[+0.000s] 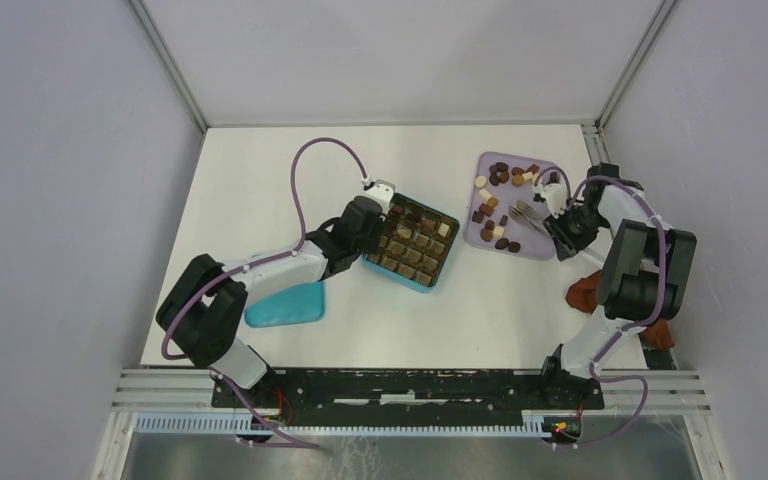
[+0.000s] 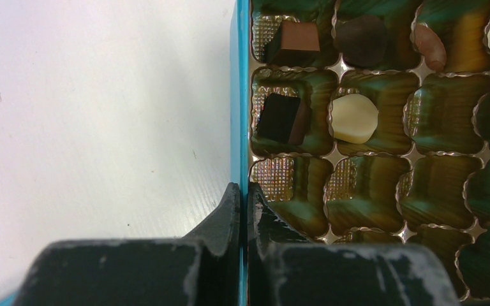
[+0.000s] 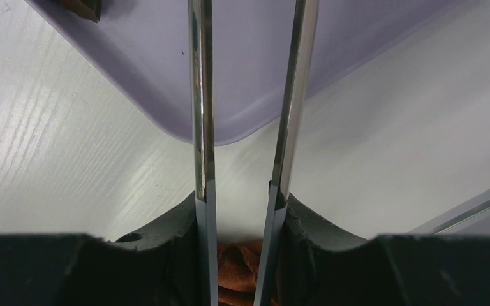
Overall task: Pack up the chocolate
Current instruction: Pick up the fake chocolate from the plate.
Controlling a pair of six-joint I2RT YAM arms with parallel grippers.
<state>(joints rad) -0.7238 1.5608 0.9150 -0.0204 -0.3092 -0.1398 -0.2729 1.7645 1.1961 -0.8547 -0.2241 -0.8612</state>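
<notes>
Tongs (image 3: 201, 95) sit in the right gripper (image 3: 241, 207), one steel arm against each finger, and the arms stand spread with white table (image 3: 242, 172) showing between them; their tips run off the top of the wrist view, and from above they are too small for us to tell whether they pinch anything. Starting at the left, we see a teal lid (image 1: 283, 305) lying flat beside the left arm; next, the left gripper (image 2: 242, 197) is pressed together on the left wall of the teal box (image 2: 241, 95), one finger outside and one inside; the box's gold-lined cups hold some pieces, while several cups by that wall are empty; further right, apart from the box, the lilac tray (image 1: 540, 247) carries the loose chocolate (image 1: 501, 175), scattered in dark, brown and cream pieces; the tongs reach over its near right part, and a reddish-brown cloth (image 1: 585, 290) lies just beyond, near the table's right edge. We judge the step in hand to be picking a piece off the tray; to do it well we would choose one standing clear of its neighbours, lower a tip on either side, squeeze only until it holds, lift straight up, and carry it to an empty cup while the left arm steadies the box.
</notes>
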